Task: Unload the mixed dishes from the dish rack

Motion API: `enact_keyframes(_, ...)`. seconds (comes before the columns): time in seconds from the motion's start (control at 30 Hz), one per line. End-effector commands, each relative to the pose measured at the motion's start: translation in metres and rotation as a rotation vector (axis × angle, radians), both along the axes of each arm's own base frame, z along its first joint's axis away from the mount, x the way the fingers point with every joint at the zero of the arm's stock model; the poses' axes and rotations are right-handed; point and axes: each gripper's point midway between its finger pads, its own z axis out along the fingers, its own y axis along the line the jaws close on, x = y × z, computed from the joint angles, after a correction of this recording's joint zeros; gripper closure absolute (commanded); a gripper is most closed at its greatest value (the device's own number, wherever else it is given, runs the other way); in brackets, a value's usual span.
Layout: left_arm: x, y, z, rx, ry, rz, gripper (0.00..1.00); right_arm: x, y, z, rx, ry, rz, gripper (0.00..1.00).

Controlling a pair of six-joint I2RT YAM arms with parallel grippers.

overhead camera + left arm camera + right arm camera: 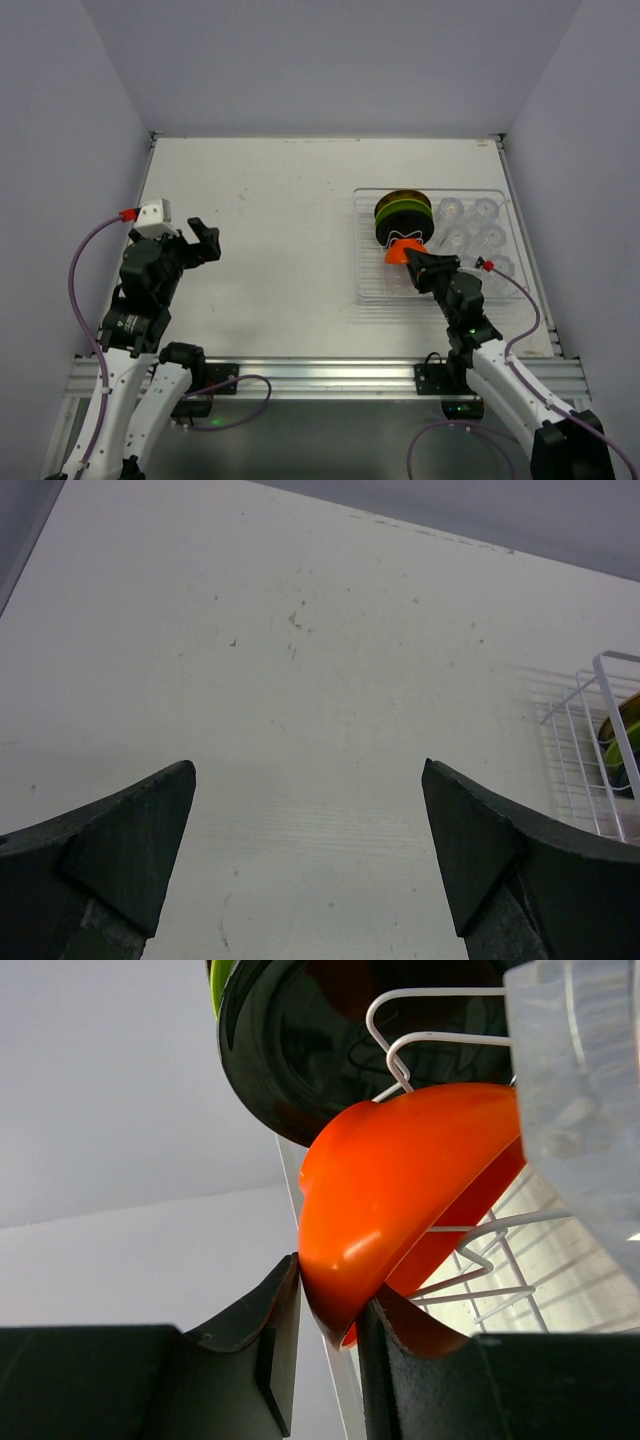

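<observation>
Right jaws: clamped on rim of orange bowl [400, 1190], standing in rack [362, 262] near table [280, 220] right edge | Left jaws: wide apart, empty, left side | Risk 1: thin rim grip slips | Risk 2: bowl snags wire dividers, knocks black plate [290, 1050] just behind.

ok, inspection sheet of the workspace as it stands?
surface: white table, a few dark specks.
job's things: dish rack at right, holding upright plates, orange bowl and clear cups.
clutter: nothing seen.
end effectors: left end effector open above bare table; right end effector pinching the orange bowl's rim in the rack.
cables: purple cables along both arms, off the work surface.
surroundings: plain grey walls on three sides.
</observation>
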Motion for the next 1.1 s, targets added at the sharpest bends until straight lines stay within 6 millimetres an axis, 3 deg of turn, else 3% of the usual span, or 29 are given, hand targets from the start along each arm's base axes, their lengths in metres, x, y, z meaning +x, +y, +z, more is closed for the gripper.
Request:
enact_keyframes(0.0, 0.002, 0.001, 0.006, 0.004, -0.025, 0.006, 0.0, 0.006, -0.004, 0.003, 0.095, 0.012, -0.047, 0.85)
enact_keyframes(0.4, 0.001, 0.001, 0.007, 0.003, -0.031, 0.006, 0.0, 0.007, 0.001, 0.031, 0.109, -0.077, -0.018, 1.0)
enact_keyframes(1.07, -0.002, 0.002, 0.011, -0.001, -0.05, 0.014, 0.0, -0.002, 0.019, 0.093, 0.044, -0.303, 0.113, 1.0)
